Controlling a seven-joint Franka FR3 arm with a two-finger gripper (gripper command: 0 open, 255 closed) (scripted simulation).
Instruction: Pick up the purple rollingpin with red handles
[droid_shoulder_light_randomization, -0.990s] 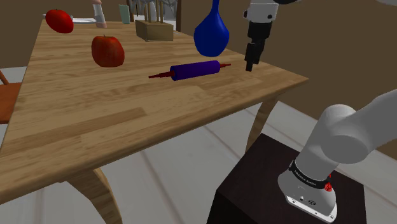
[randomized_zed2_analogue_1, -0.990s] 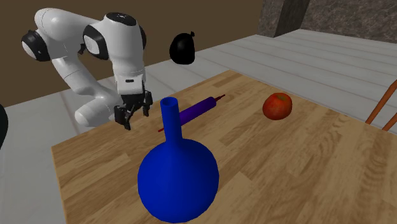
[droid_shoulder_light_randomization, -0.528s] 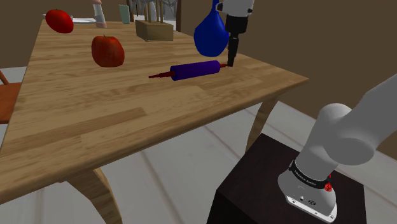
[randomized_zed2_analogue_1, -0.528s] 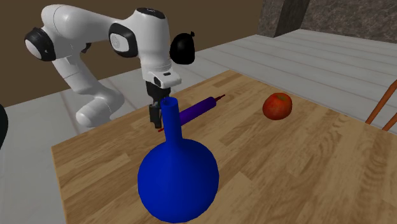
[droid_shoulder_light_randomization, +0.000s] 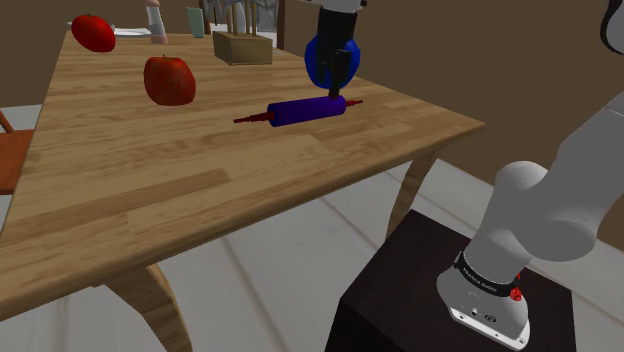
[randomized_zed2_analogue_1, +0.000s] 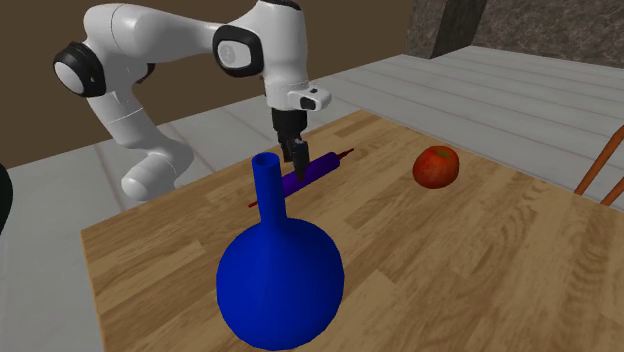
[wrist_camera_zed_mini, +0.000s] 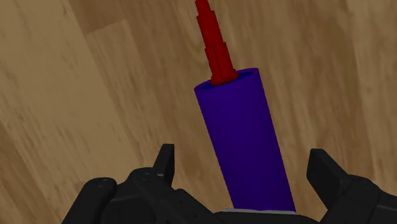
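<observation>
White arm, dark joints, black end effector

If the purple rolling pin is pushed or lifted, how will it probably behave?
The rolling pin is a round cylinder lying on its side on the flat table, so a nudge would probably roll it. It looks stiff and should not bend when lifted. Its smooth body might slip between the fingers, open on either side.
</observation>
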